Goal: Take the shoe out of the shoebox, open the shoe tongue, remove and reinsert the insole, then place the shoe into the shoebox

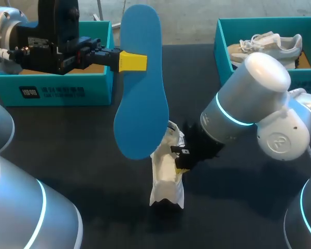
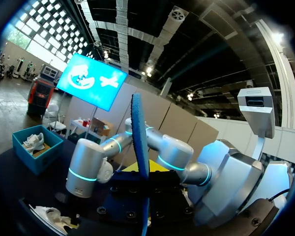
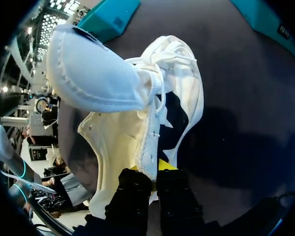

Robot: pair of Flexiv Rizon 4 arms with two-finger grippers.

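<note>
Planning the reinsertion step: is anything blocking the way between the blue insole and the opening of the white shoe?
Nothing visible does. The insole hangs in the left gripper above the shoe; its tongue is lifted off the opening. Only the right gripper, clamping the side wall, sits at the opening's edge.

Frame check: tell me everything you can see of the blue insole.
The insole is a plain bright blue, foot-shaped sheet, thin and flat, foam by its look. It is out of the white shoe, held in the air over the table. The left gripper pinches one long edge, toward its far end. Its near end overlaps the white shoe in the head view; whether they touch cannot be told.
</note>
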